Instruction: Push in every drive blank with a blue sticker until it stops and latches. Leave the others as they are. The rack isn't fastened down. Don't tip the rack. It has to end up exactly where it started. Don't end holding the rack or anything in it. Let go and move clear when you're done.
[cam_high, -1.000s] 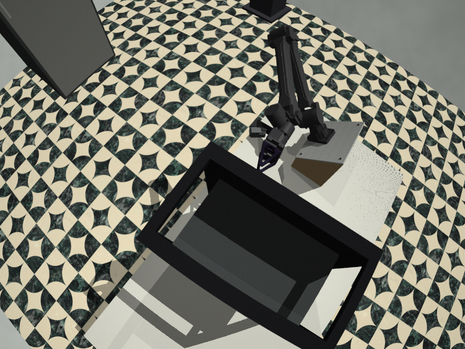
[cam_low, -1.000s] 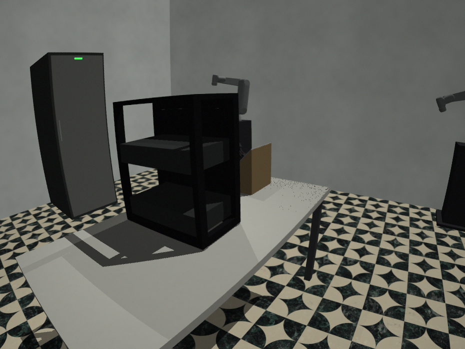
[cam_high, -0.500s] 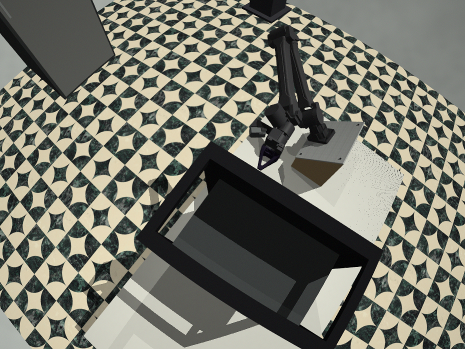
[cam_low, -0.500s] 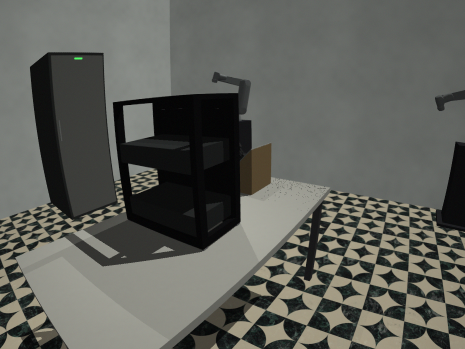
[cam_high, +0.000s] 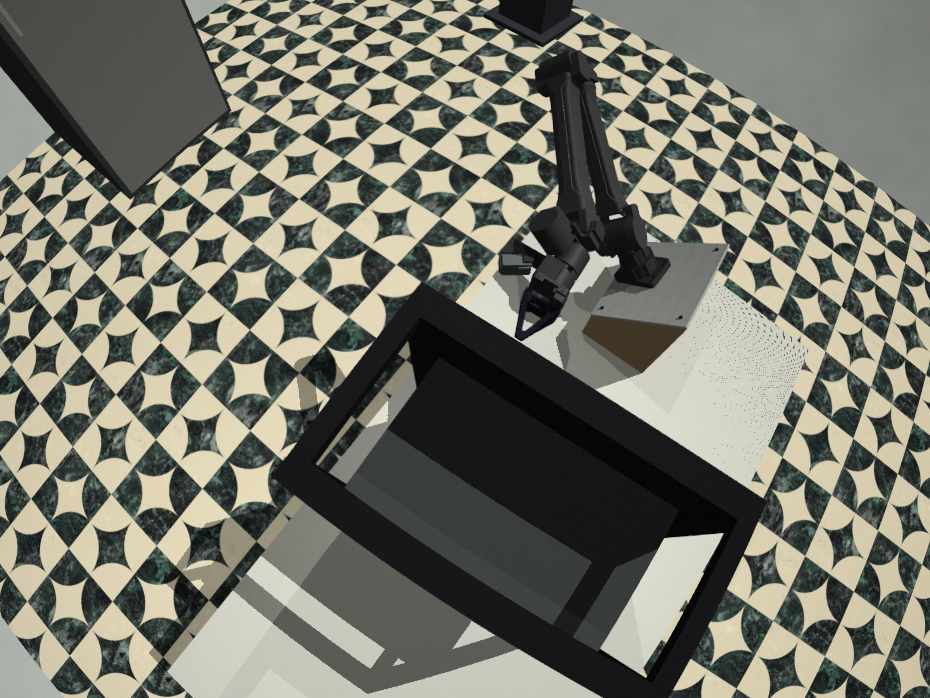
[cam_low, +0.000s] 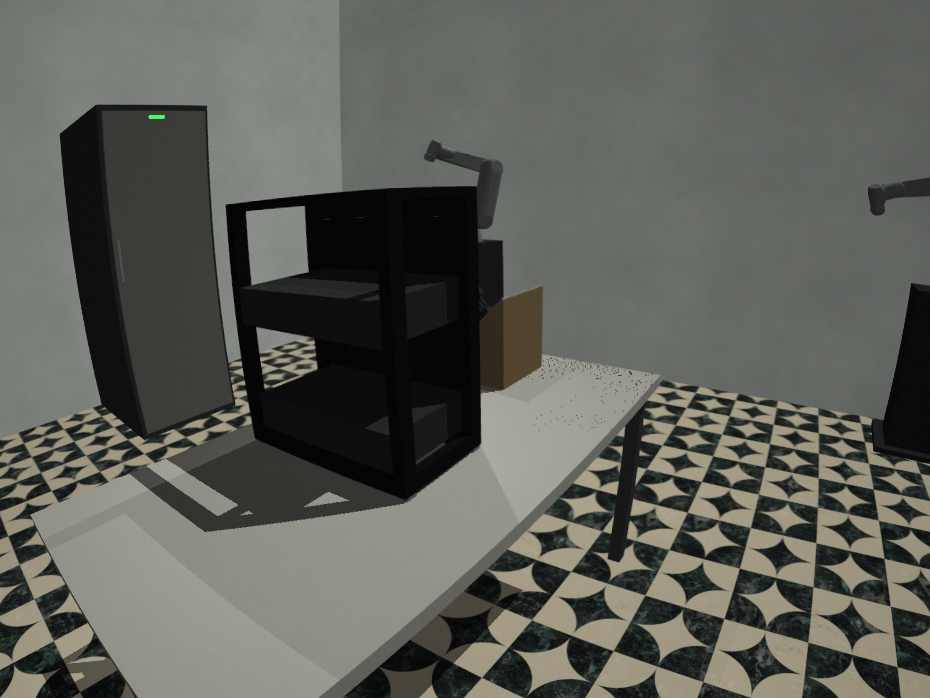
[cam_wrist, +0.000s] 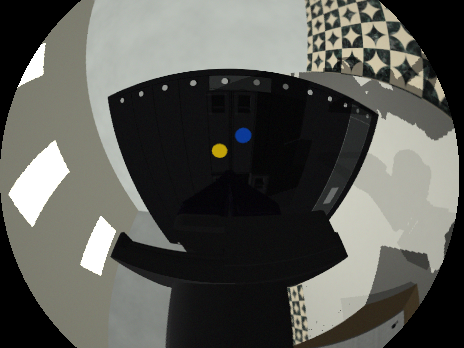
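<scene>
- Presently the gripper (cam_high: 528, 328) is hanging just short of the far face of the rack (cam_high: 360, 499), fingers drawn together on nothing, forming a single blunt tip.
- Rack is standing upright on the worktop (cam_low: 525, 443), near the arm's mounting plate (cam_high: 702, 274); nothing is touching it yet, as far as the top view shows.
- Wrist view is showing the rack's dark front with two dots side by side: a blue sticker (cam_wrist: 243, 136) slightly higher and to the right, a yellow sticker (cam_wrist: 219, 150) just left of and below it. The blanks themselves are too dark to outline.
- More blue-marked blanks may be sitting lower, behind the closed fingers; cannot tell from here.
- Step in hand, by my reading: lining up the closed tip on the blue-marked blank, ready to press.
- Doing it well: aim squarely at the blue dot's blank, staying off the yellow neighbour, since the two are sitting very close together.
- Push straight along the blank's travel, slowly and level; an angled or high shove is likely to slide or tilt the unfastened rack.
- Ease off once the blank stops, then back straight out so the rack is not dragged along.
</scene>
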